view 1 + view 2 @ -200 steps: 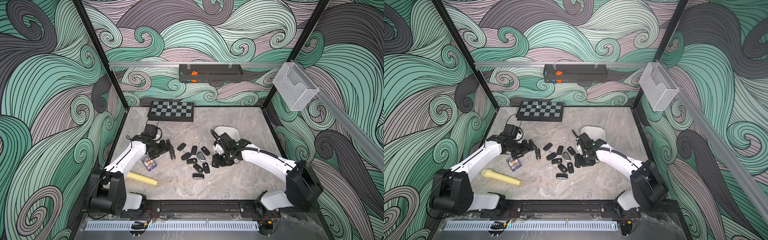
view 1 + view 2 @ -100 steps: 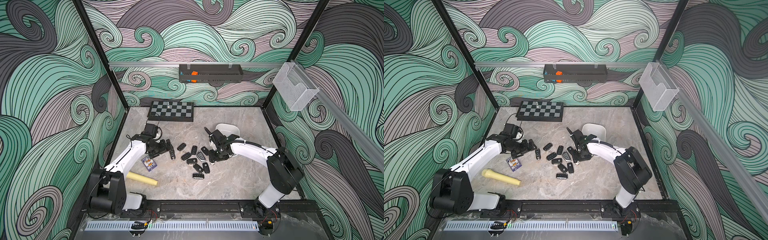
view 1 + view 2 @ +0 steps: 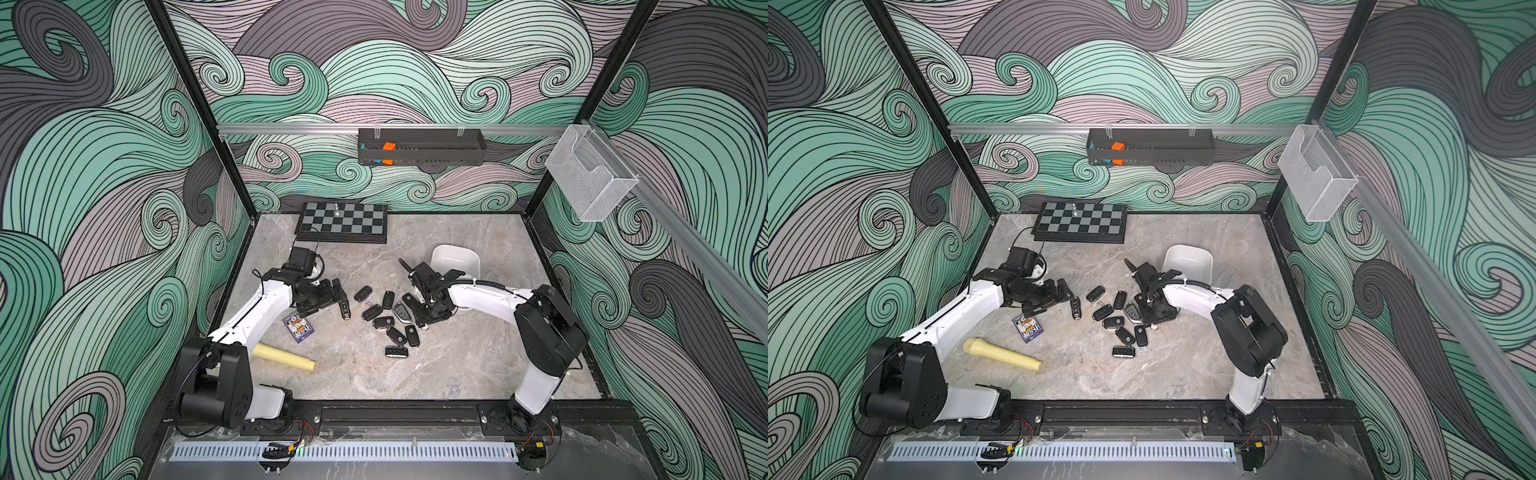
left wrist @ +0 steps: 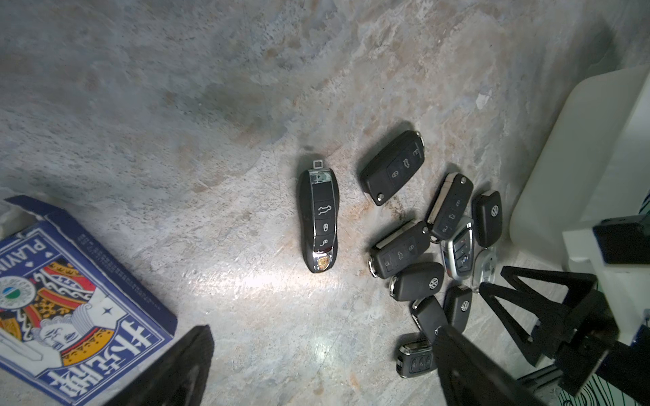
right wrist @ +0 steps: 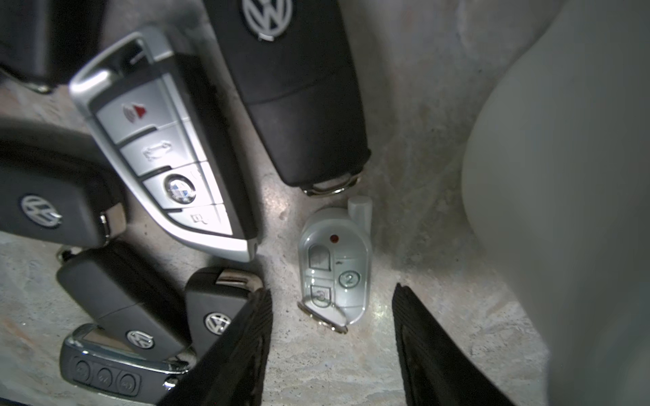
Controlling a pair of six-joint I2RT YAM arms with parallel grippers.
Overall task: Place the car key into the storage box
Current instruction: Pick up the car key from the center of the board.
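Several car keys (image 3: 384,320) lie scattered mid-table, mostly black fobs. In the right wrist view a small silver key fob (image 5: 334,274) lies flat on the marble beside a silver-and-black fob (image 5: 165,140). My right gripper (image 5: 332,351) is open and low over it, with its fingertips on either side of the fob's ring end and not touching it. The white storage box (image 3: 455,259) stands just behind that gripper (image 3: 426,318); its wall (image 5: 562,175) is close by. My left gripper (image 4: 322,369) is open and empty, near a long black-and-chrome key (image 4: 319,219).
A blue playing-card box (image 3: 298,326) and a pale yellow cylinder (image 3: 282,357) lie near the left arm. A chessboard (image 3: 341,222) sits at the back. A black tray (image 3: 422,151) hangs on the back wall and a wire basket (image 3: 590,178) on the right rail.
The right arm has folded up at the elbow and its gripper has shifted slightly left over the keys, with the jaws a little narrower. The left arm has not moved.
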